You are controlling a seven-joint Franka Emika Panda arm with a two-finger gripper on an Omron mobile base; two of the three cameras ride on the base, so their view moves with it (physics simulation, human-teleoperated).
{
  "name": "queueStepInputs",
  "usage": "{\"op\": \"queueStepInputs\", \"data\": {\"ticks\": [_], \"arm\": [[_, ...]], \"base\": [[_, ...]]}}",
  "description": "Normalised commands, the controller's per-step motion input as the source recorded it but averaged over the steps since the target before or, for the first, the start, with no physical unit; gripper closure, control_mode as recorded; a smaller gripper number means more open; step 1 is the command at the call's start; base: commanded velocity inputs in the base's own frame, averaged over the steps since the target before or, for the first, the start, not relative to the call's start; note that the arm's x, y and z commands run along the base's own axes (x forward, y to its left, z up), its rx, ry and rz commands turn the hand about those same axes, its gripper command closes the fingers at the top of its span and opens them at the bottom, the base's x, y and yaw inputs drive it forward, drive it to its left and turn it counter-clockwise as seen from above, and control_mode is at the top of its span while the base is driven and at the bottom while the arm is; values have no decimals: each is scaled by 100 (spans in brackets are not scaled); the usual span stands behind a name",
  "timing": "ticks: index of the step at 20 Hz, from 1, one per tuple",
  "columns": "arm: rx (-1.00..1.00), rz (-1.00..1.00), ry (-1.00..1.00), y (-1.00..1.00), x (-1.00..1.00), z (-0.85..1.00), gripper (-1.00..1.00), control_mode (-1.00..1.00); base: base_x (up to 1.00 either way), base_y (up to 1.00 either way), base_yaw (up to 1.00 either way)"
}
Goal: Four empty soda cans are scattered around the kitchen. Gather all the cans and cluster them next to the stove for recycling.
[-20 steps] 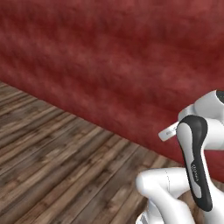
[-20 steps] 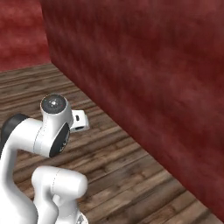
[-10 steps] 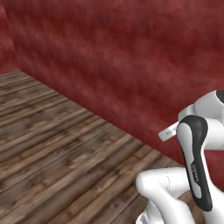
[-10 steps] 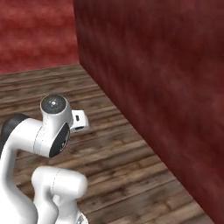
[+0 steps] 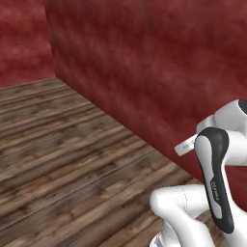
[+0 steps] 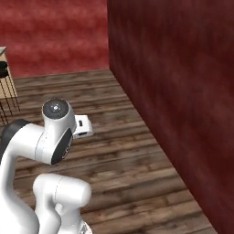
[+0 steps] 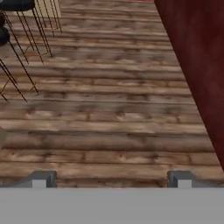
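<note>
The soda cans and the stove are out of view. In the hand view my gripper [image 7: 112,179] is open, its two dark fingertips [image 7: 43,178] set wide apart with nothing between them, and it looks down at bare wooden floor. My white arm [image 5: 212,193] is folded close over the base [image 6: 55,137].
A tall dark red wall [image 5: 159,72] runs close along the right, meeting a second red wall at a corner [image 6: 109,41]. Wooden plank floor [image 5: 62,159] spreads to the left. Black bar stools on thin legs [image 7: 22,39] stand by a pale counter [image 6: 5,73] further off.
The whole picture has shifted because the base is moving: the wall corner and the far red wall have slid into view. The arm keeps the same folded pose.
</note>
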Motion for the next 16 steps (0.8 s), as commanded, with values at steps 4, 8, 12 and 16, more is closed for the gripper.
{"op": "queueStepInputs", "data": {"ticks": [4,8,12,16], "arm": [[0,0,0,0,0,0,-100,100],[0,0,0,0,0,0,-100,100],[0,0,0,0,0,0,-100,100],[0,0,0,0,0,0,-100,100]], "base": [[100,0,28],[100,0,26],[100,0,25],[100,0,24]]}}
